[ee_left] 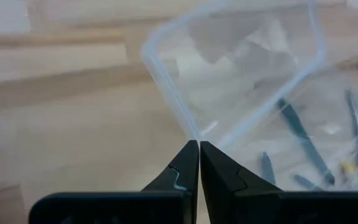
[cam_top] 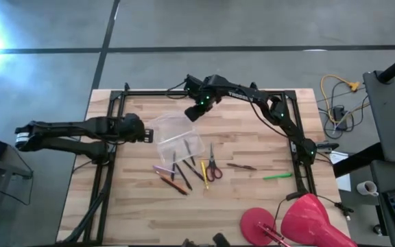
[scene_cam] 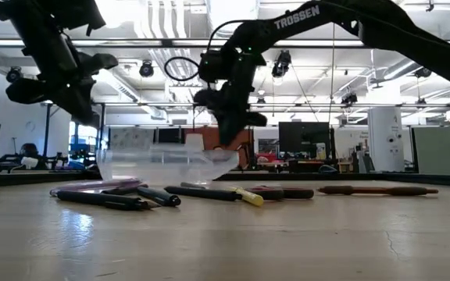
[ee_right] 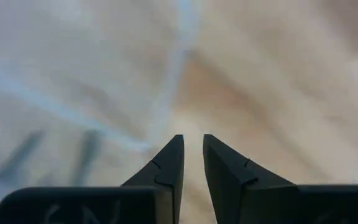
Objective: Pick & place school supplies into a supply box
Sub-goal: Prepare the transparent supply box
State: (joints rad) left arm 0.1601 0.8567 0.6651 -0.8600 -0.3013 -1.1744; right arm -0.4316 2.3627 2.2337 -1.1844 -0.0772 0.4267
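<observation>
The supply box (cam_top: 177,136), a clear plastic case, lies open in the middle of the table; it also shows in the low view (scene_cam: 166,164). Pens and pencils (cam_top: 177,175) lie spread just nearside of it, with the red-handled scissors (cam_top: 212,168), a brown pen (cam_top: 242,166) and a green pen (cam_top: 278,176) to their right. My left gripper (cam_top: 147,134) is shut above the table beside the box's left rim. My right gripper (cam_top: 192,112) hovers over the box's far edge, its fingers (ee_right: 191,143) a narrow gap apart with nothing between them. My left gripper holds nothing. It comes in slanting steeply down from the table's left. The box rests on the table.
A red dome-shaped lamp (cam_top: 300,219) stands at the near right corner. Yellow-tipped cables (cam_top: 338,96) lie off the table's right far side. Black frame rails (cam_top: 115,110) run along the table's left, far and right sides. Bare wood lies near the front left.
</observation>
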